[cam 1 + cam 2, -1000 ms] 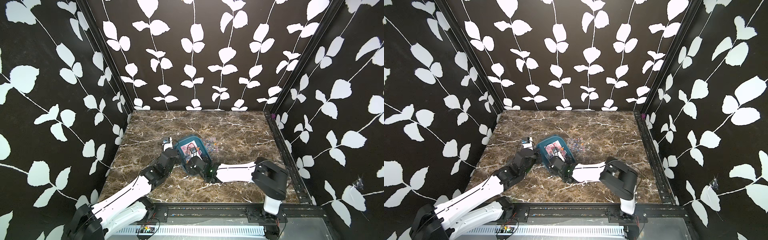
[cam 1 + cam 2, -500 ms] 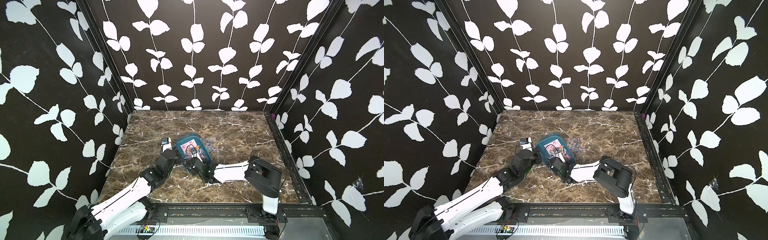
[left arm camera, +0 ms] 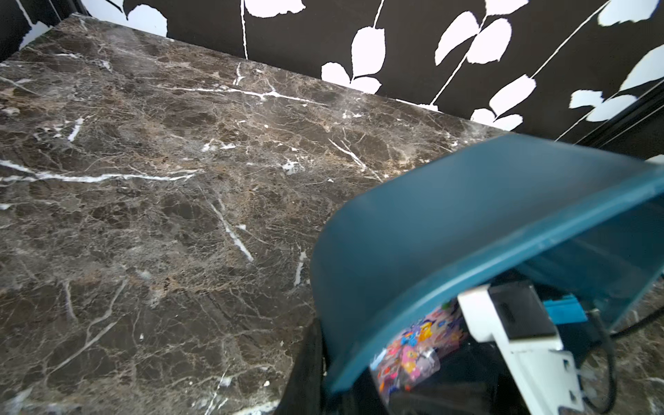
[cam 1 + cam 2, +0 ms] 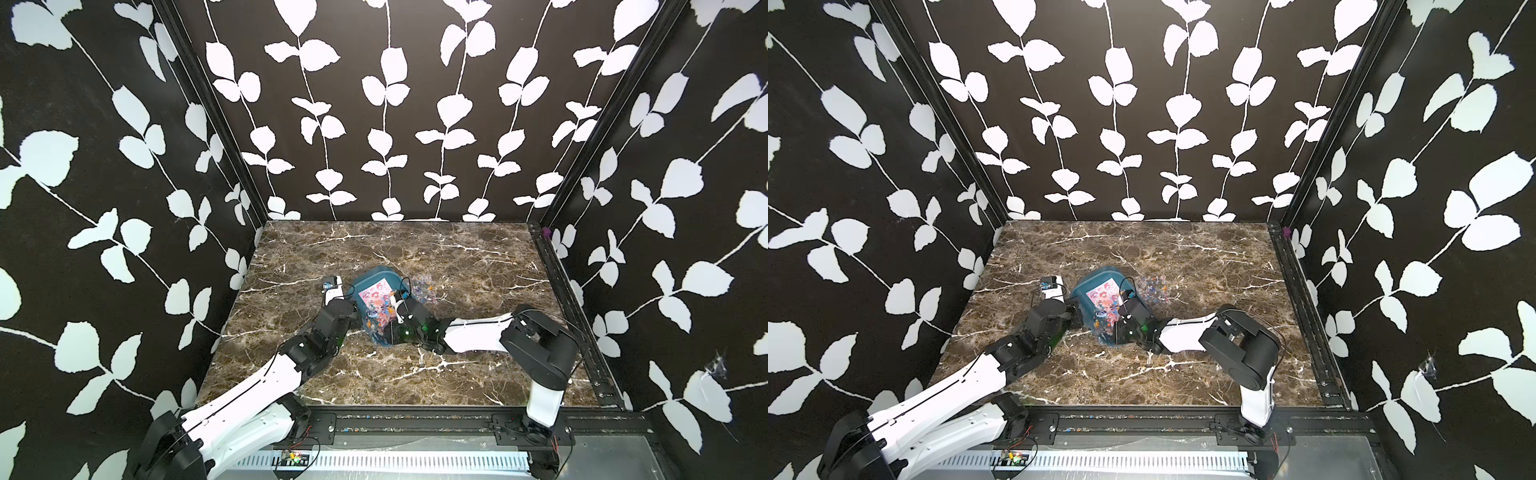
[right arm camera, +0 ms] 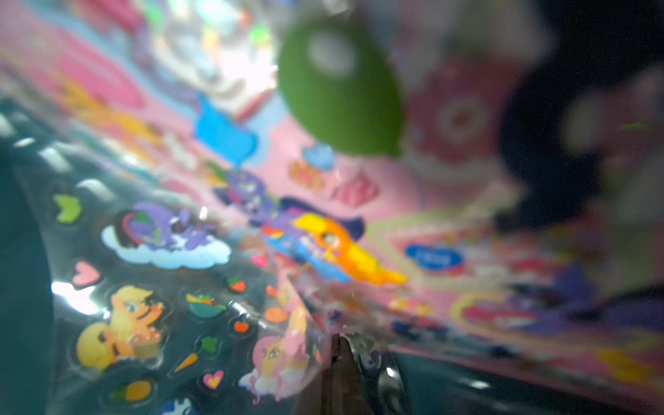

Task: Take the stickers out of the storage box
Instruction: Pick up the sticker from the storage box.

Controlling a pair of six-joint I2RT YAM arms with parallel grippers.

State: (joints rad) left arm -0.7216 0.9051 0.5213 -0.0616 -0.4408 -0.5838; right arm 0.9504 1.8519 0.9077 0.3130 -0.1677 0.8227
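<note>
Stickers (image 4: 376, 296) in a teal storage box (image 4: 376, 275), seen from above, a little left of the middle of the marble table (image 4: 415, 374). The box's long axis runs roughly from the table's far edge toward its near edge. The left wrist view shows the box wall tipped up off the surface.

My left claw (image 4: 356, 311) sits at the box's left long side with its fingers together. I judge it is clamped on the rim and holding the box tilted. My right claw (image 5: 344, 361) reaches in over the right long side. Its fingers are pressed together on the lifted edge of a clear sheet (image 5: 143, 287) printed with cartoon ponies, hearts and carrots. A pink sheet (image 5: 359, 172) lies beneath it.

From the right claw, the sheets spread away toward the table's left edge. So I judge the pull must go back toward the right edge, across the box's short width and over its low rim. The right arm is the nearer one to the stickers, and the left only steadies the box.

A loose clear sheet (image 4: 422, 286) already lies on the table, just beside the box's far right corner.

No brand or word can be read. A blue label shape on the pink sheet is too blurred.
</note>
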